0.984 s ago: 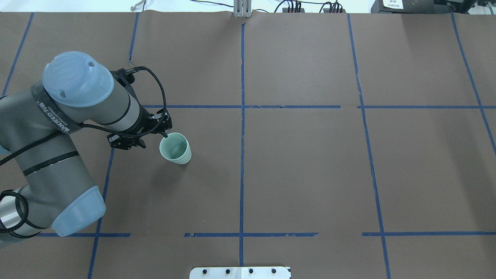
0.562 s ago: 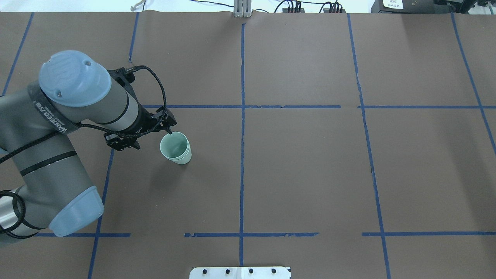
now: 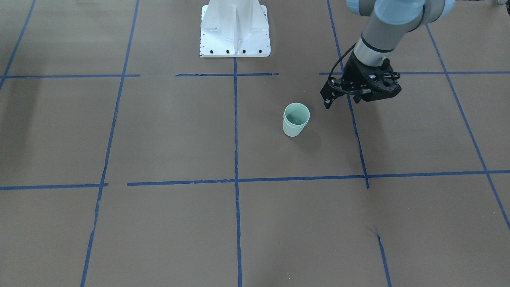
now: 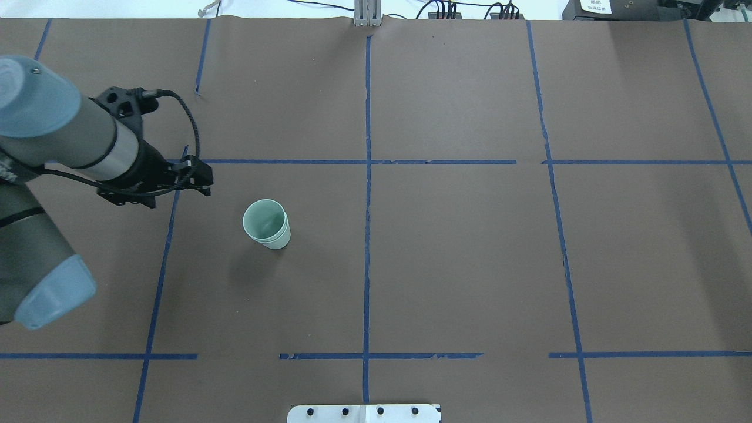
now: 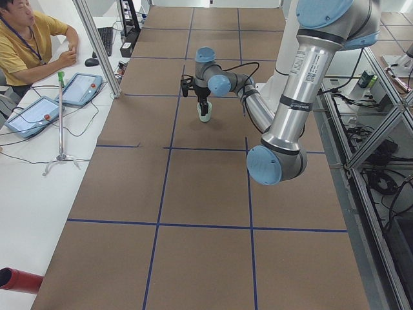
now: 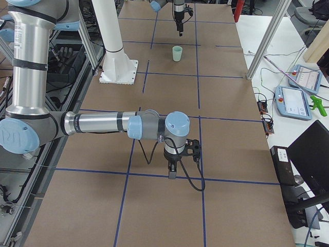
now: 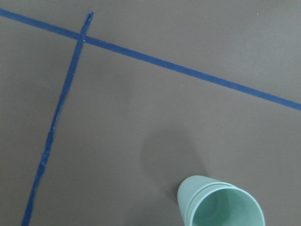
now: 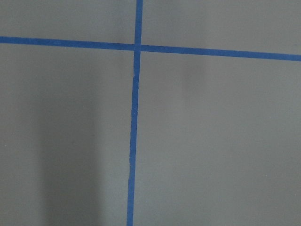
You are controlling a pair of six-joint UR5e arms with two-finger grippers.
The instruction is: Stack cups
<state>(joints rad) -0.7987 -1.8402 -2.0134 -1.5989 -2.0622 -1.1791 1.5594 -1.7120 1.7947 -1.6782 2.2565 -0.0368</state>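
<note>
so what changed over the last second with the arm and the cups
The left end effector was at the rim of the cups. It has pulled back toward the robot's left and now hangs clear of them. The cups stayed nested, upright, in the same spot.

Pale cups [image 5: 204, 113] upright on table [image 5: 193, 194]

Grey tubular arms [image 4: 76, 147], pale blue joint caps [image 4: 35, 97], braided black cable [image 4: 194, 132].
</note>
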